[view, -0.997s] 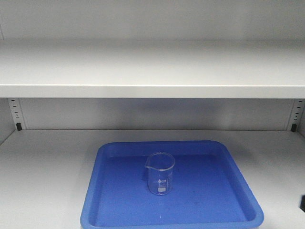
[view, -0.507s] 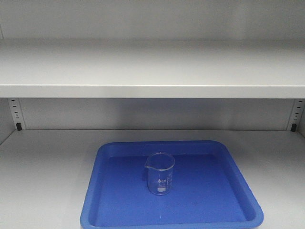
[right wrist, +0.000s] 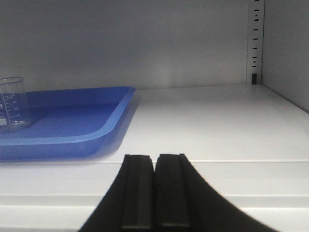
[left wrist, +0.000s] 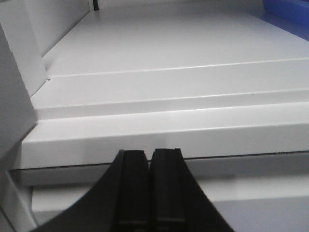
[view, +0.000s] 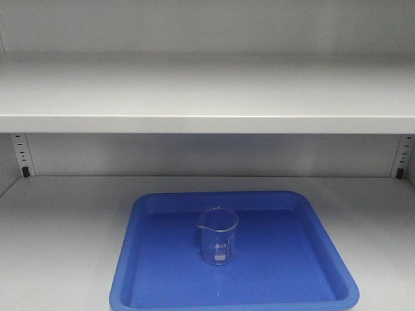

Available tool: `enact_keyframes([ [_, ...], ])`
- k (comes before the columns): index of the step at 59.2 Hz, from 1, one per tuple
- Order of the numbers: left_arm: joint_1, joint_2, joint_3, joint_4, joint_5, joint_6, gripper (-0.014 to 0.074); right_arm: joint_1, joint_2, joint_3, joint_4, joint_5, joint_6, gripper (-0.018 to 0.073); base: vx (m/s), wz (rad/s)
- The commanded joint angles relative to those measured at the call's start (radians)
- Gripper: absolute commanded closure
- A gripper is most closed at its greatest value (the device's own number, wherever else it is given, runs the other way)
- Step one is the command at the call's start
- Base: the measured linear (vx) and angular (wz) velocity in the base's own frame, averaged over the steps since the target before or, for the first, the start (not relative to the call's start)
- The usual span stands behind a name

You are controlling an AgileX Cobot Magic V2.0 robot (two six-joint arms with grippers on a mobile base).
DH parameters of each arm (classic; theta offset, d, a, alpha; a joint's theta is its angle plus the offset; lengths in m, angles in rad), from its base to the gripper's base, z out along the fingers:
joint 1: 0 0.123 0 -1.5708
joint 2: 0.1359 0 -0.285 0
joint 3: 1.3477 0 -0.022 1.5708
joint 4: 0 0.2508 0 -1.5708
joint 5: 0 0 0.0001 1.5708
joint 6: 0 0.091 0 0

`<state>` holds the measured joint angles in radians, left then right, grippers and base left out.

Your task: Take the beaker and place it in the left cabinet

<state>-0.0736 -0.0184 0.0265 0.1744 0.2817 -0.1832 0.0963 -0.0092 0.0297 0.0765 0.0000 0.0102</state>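
The small clear glass beaker, cylindrical, with a pour spout on its rim and white printed graduation marks, is seen standing upright and empty near the middle of a shallow blue plastic tray. The tray rests on the lower shelf of the pale grey metal cabinet, under a wide flat upper shelf; slotted peg-hole strips are set at the back corners.

The beaker is judged to be light, rigid and fragile, with smooth walls that could slip between hard pads. A hold across the straight wall at about mid-height is suggested, away from the spout, with moderate closing force so that the glass is neither tipped nor crushed.

In the right wrist view the beaker appears at the far left edge, well apart from the right gripper, whose black fingers are pressed together on nothing. The left gripper is likewise closed and empty, outside the cabinet's front edge.
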Motion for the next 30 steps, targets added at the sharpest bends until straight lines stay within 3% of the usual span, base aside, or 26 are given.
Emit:
enact_keyframes([
  [1, 0.000, -0.010, -0.011, 0.000, -0.083, -0.004, 0.0593, -0.007, -0.010, 0.005, -0.011, -0.087, -0.010, 0.0561, 0.00, 0.00],
  [30, 0.000, -0.010, -0.011, 0.000, -0.083, -0.004, 0.0593, -0.006, -0.010, 0.005, -0.010, -0.087, -0.010, 0.0561, 0.00, 0.00],
])
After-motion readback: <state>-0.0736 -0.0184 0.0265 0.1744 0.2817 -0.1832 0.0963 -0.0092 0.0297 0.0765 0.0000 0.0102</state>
